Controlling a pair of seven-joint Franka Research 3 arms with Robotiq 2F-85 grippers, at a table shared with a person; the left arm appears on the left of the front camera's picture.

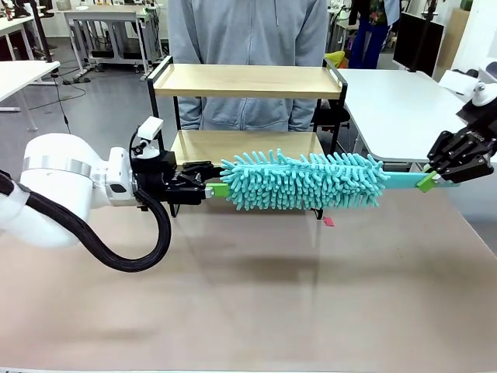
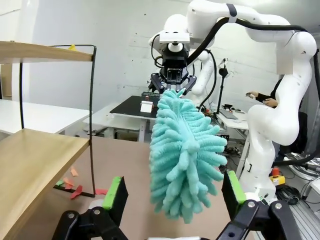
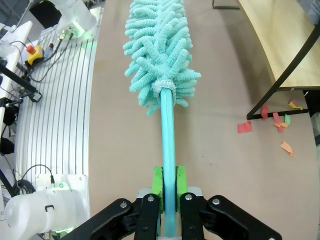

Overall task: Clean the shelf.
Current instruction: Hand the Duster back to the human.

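The shelf (image 1: 247,81), two light wooden boards in a thin black frame, stands at the table's far middle; its boards also show in the left wrist view (image 2: 35,160) and the right wrist view (image 3: 280,40). A teal fluffy duster (image 1: 303,181) hangs level in front of its lower board. My right gripper (image 1: 428,182) is shut on the duster's teal handle (image 3: 168,135), seen close up as the right gripper (image 3: 169,184). My left gripper (image 1: 214,189) stands open at the duster's free tip. Its green pads (image 2: 114,197) sit wide on either side of the duster head (image 2: 184,150).
A person in a grey hoodie (image 1: 248,31) stands right behind the shelf. Small coloured paper scraps (image 3: 274,120) lie on the table by the shelf's foot, one of them red (image 1: 328,221). A white table (image 1: 404,101) adjoins at the right. The brown table (image 1: 256,295) lies bare in front.
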